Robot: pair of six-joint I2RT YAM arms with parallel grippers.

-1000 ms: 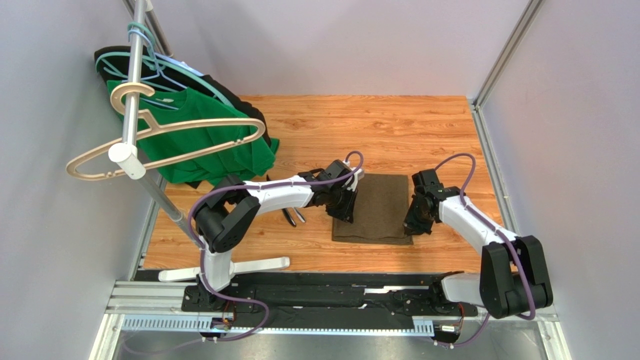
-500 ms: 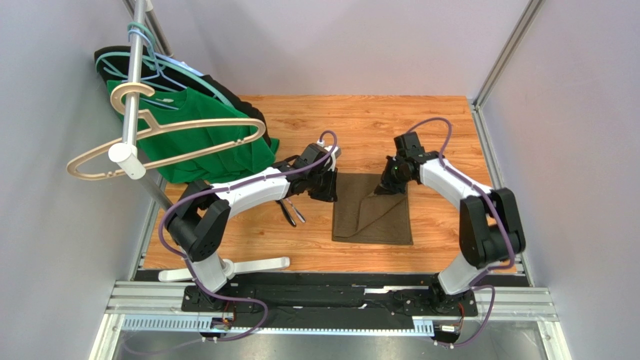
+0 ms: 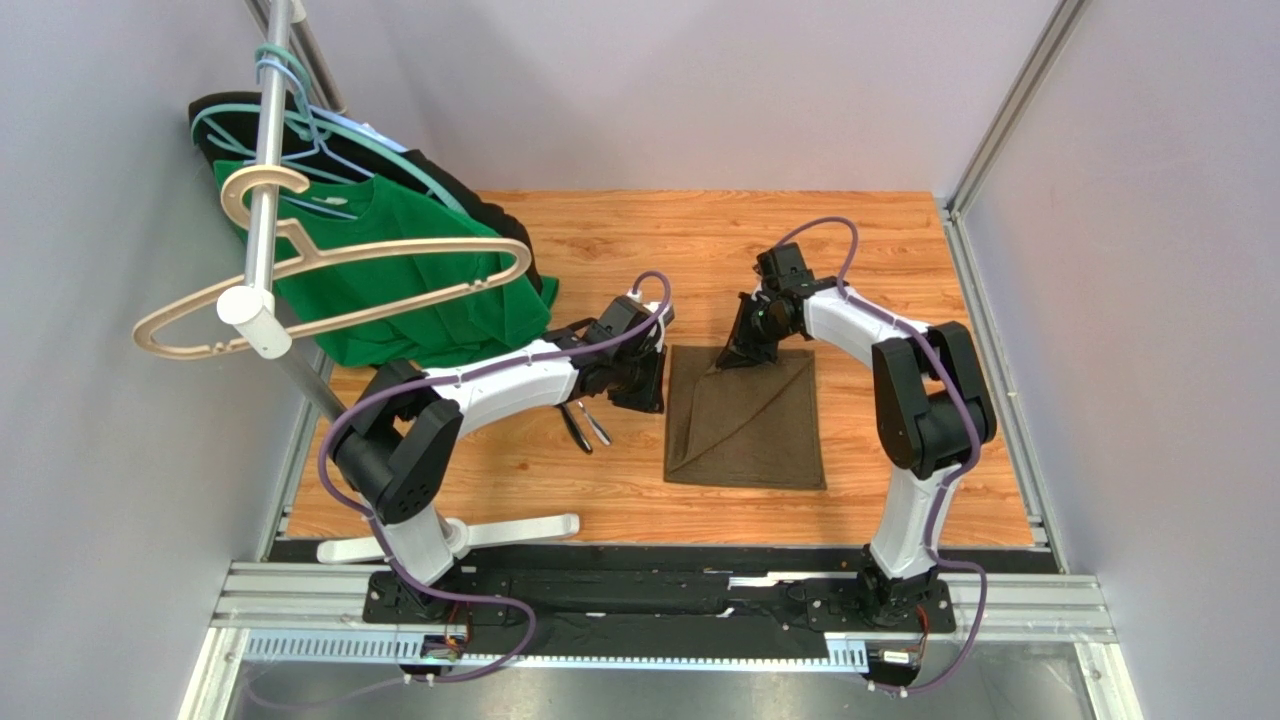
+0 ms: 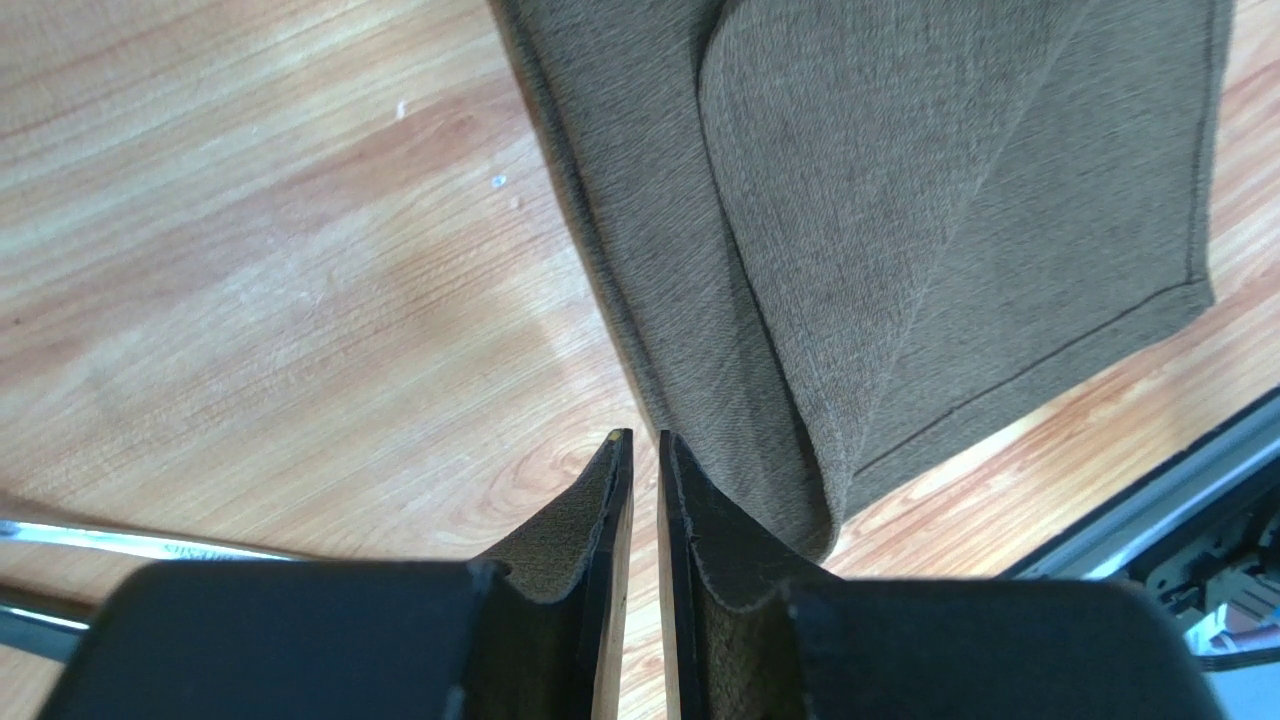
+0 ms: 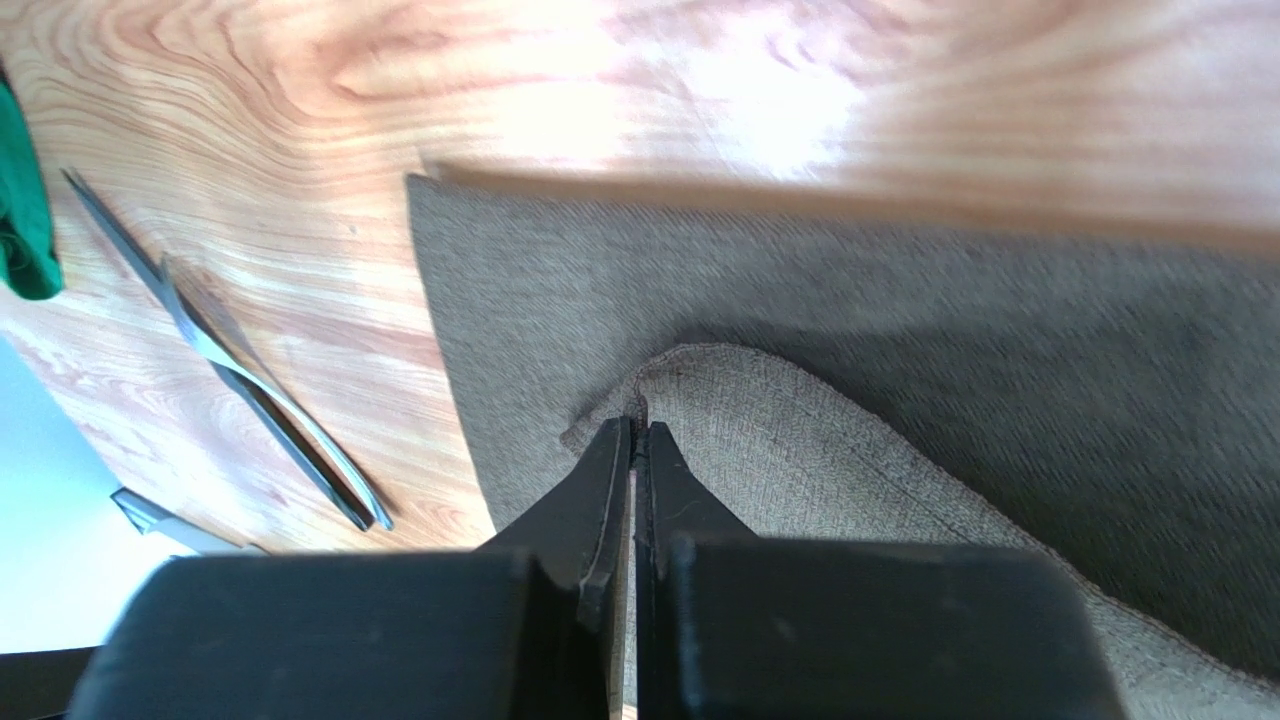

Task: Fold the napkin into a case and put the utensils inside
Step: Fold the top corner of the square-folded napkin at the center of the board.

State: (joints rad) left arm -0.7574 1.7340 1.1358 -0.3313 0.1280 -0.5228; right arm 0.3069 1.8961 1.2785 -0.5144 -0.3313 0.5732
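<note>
The olive-brown napkin (image 3: 751, 435) lies flat on the wooden table, with one flap drawn diagonally over itself. My right gripper (image 3: 732, 357) is shut on that flap's corner (image 5: 661, 375), holding it near the napkin's far left corner. The cloth (image 5: 977, 345) fills most of the right wrist view. My left gripper (image 3: 643, 393) hovers over bare wood just left of the napkin (image 4: 902, 195). Its jaws (image 4: 643, 438) stand a narrow gap apart with nothing between them. The utensils (image 3: 583, 428) lie left of the napkin, partly under the left arm, and show as dark slim pieces (image 5: 241, 368) in the right wrist view.
A clothes rack's pole (image 3: 271, 195) and its foot (image 3: 496, 530) stand at the left. On it hang a green shirt (image 3: 421, 285) and a beige hanger (image 3: 331, 278). Grey walls close in the table on both sides, and a black rail (image 3: 661, 578) runs along the near edge.
My right gripper has carried the napkin's corner from the near right to the far left, laying a diagonal flap. The left gripper has drawn off the napkin's left edge.
</note>
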